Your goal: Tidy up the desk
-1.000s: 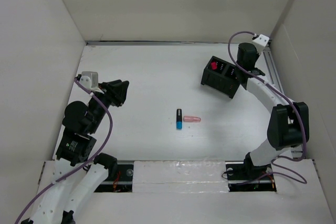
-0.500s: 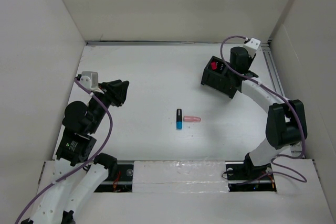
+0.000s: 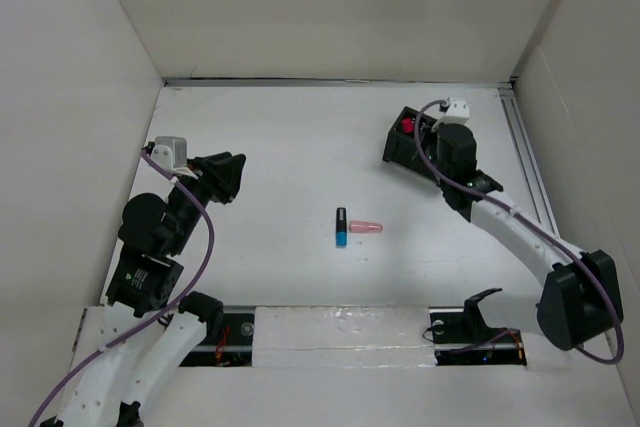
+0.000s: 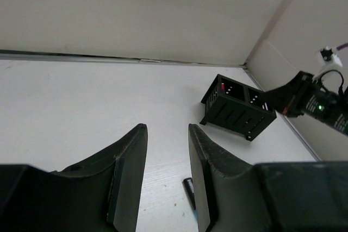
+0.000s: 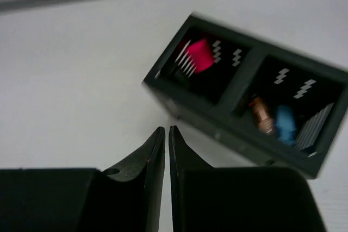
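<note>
Both empty: the right end effector (image 5: 166, 134) is shut, the left end effector (image 4: 166, 130) slightly parted. The blue-and-black tube (image 3: 341, 228) on the bench (image 3: 280, 147) looks light, probably rigid; grip it mid-body.

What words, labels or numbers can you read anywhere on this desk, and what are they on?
None legible. The black organizer, the blue-and-black tube and the pink piece show no readable lettering; the white marks inside the organizer look like slots, not letters.
</note>
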{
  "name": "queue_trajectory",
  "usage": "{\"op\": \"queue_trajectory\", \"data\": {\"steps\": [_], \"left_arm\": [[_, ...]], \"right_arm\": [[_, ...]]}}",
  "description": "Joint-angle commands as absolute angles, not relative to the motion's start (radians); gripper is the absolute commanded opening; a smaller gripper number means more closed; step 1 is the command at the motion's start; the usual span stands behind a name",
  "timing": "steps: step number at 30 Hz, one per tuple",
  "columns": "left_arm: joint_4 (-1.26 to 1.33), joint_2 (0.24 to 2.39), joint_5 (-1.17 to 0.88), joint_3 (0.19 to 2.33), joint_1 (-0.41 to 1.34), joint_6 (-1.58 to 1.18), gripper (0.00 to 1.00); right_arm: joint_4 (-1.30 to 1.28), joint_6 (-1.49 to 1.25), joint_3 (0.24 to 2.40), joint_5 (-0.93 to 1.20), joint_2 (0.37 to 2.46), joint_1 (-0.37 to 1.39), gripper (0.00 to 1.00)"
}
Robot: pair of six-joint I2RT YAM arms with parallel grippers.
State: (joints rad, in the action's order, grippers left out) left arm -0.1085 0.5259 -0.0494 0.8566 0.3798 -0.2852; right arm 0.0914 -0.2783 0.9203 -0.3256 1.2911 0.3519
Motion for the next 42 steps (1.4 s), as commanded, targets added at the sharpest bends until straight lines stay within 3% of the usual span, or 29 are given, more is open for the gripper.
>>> {"op": "queue_trajectory", "data": {"steps": [1, 4, 8, 11, 15, 22, 32, 42], "left_arm": [[-0.067, 0.523, -0.060, 0.851, 0.382, -0.284, 0.32], [-0.063, 0.525, -0.074, 0.851, 0.382, -0.285, 0.32], [-0.063, 0.520, -0.071, 0.853, 0.382, -0.287, 0.32], [-0.060, 0.517, -0.071, 0.851, 0.382, -0.287, 0.32], [-0.063, 0.520, -0.066, 0.851, 0.382, -0.287, 0.32], [-0.061, 0.511, -0.061, 0.851, 0.382, -0.285, 0.32], [-0.066, 0.511, -0.058, 0.851, 0.382, -0.284, 0.32], [-0.066, 0.523, -0.054, 0.851, 0.382, -0.282, 0.32]], "right_arm": [[0.124, -0.278, 0.795, -0.009, 1.243, 0.422, 0.12], [0.003, -0.239, 0.758, 0.012, 1.230, 0.501, 0.23], [-0.164, -0.213, 0.716, 0.006, 1.219, 0.558, 0.59], [-0.242, -0.210, 0.719, -0.060, 1.236, 0.609, 0.70], [-0.310, -0.207, 0.771, -0.081, 1.305, 0.687, 0.76], [-0.383, -0.189, 0.885, -0.192, 1.471, 0.813, 0.81], [-0.382, -0.129, 1.028, -0.298, 1.635, 0.815, 0.82], [-0.292, -0.112, 1.037, -0.222, 1.726, 0.782, 0.69]]}}
